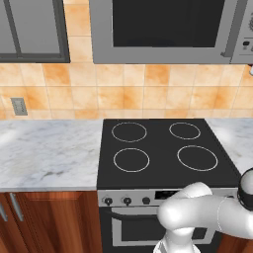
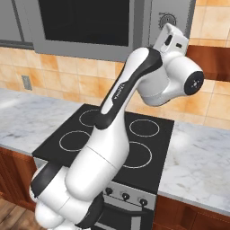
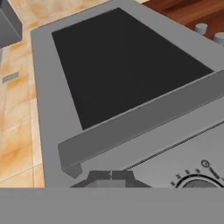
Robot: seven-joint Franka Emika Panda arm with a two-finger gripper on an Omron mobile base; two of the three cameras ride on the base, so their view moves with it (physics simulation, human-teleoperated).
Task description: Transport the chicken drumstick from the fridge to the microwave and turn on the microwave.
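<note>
The microwave (image 1: 168, 29) hangs above the stove with its dark window door (image 3: 118, 61) closed and the long grey handle (image 3: 144, 122) beside it. Its button panel with a round dial (image 3: 199, 179) lies on the right side (image 2: 167, 20). My gripper (image 3: 111, 176) is shut with nothing between its fingers. It is held up right in front of that panel, the white hand (image 2: 170, 38) raised against the microwave's right end. The chicken drumstick and the fridge are out of view.
A black cooktop (image 1: 163, 148) with several ring burners sits below, oven knobs (image 1: 126, 200) on its front. Marble counter (image 1: 44, 148) runs on both sides. A wall outlet (image 1: 19, 106) and a glass-fronted wall cabinet (image 1: 29, 29) are at left, a wooden cabinet (image 2: 211, 58) at right.
</note>
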